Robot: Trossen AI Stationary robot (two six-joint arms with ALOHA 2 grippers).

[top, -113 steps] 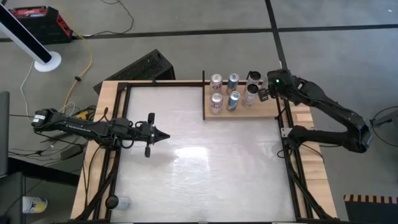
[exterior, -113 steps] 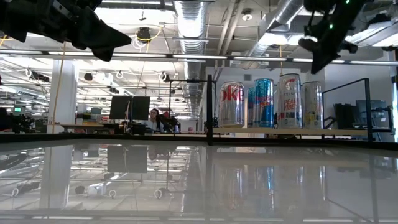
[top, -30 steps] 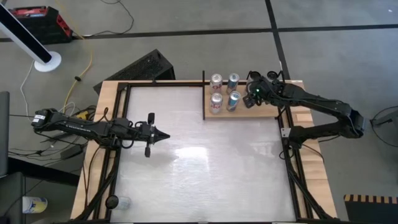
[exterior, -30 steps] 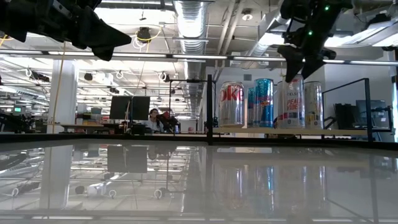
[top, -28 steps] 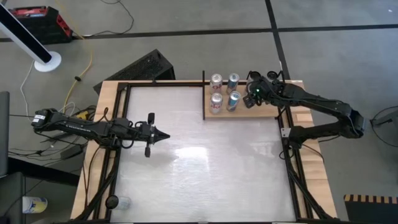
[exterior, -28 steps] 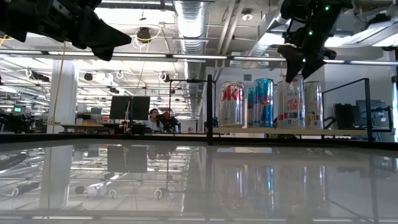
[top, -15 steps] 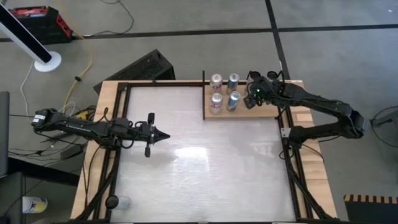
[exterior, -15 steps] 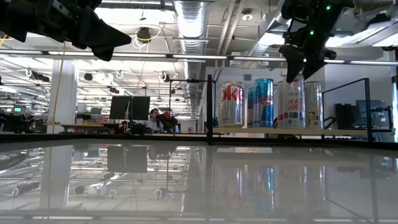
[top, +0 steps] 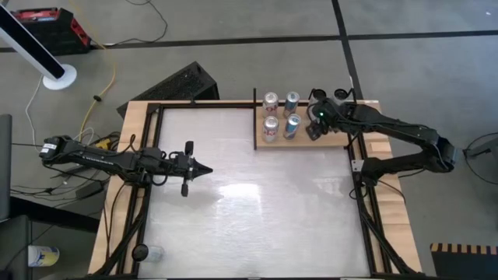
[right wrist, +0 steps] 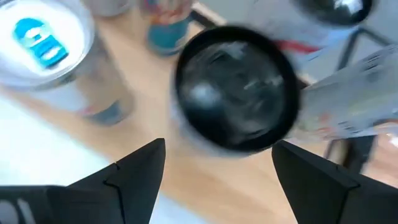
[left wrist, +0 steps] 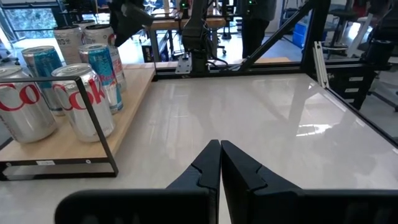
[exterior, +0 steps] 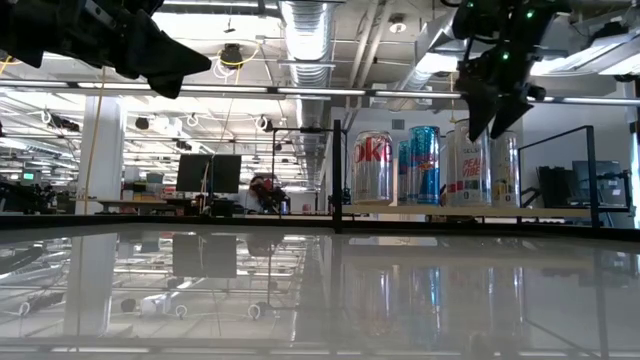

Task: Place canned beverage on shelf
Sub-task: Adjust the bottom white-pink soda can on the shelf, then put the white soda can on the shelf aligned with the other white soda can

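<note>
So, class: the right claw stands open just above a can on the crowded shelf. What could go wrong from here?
1. The right claw hovers open right over the black-topped can; lifting away crookedly, a finger could tip it.
2. The cans stand packed on the shelf, so one knock may topple several.

Left arm (top: 109,158) lies stretched low across the left side of the table, pointing toward the middle. Left gripper (top: 204,169) hangs above the tabletop, fingers (left wrist: 209,163) pressed together with no gap, nothing between them.

Right arm (top: 405,137) reaches from the right edge toward the far right corner, elbow bent out, wrist angled down. Right gripper (exterior: 497,118) is raised, pointing downward, fingers (right wrist: 134,168) spread wide apart, nothing clamped between them. In the low view both finger tips are visible, splayed in a V.
</note>
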